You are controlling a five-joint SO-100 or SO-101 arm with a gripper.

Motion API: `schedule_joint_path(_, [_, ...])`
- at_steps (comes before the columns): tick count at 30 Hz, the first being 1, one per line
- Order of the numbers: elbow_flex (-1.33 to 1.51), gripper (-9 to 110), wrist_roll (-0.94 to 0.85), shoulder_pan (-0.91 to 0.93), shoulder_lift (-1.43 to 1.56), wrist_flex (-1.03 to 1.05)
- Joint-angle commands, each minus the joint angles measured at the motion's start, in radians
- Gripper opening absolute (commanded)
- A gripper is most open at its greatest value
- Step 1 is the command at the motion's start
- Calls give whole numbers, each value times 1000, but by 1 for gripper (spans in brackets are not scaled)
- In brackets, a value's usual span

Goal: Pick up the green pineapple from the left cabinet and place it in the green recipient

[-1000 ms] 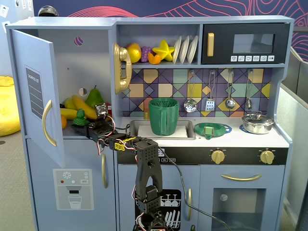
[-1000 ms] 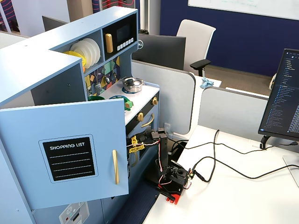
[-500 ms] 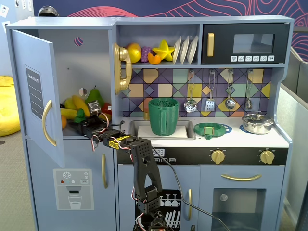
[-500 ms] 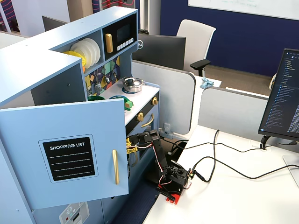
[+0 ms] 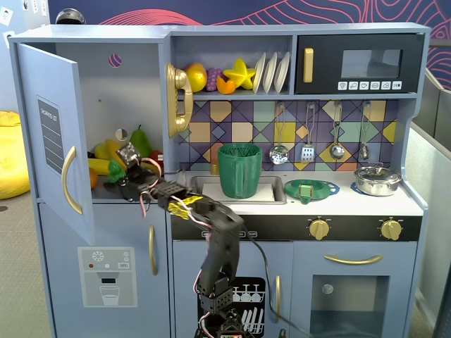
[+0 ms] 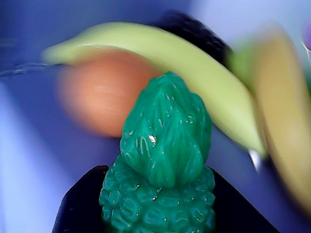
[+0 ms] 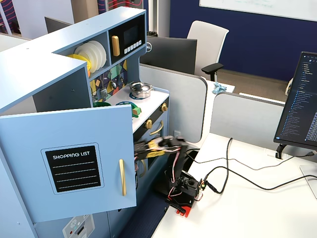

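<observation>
Between the pincer jaws — bumpy, glossy green pineapple, crown forward.

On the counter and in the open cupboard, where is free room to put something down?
Free: the white counter between the dish and pot. Crowded: the cupboard shelf, where bananas, pear and the pincer with the pineapple sit; the jug fills the sink.

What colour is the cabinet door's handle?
Gold; the handle shows best in a fixed view.
</observation>
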Motion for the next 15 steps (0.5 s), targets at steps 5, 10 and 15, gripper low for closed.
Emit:
schedule_joint_path(5, [49,0,-133,63,482,233])
schedule_joint_path(10, [-34,0,-48,227,643,434])
schedule_joint_path(15, [-186,0,176,462,663,571])
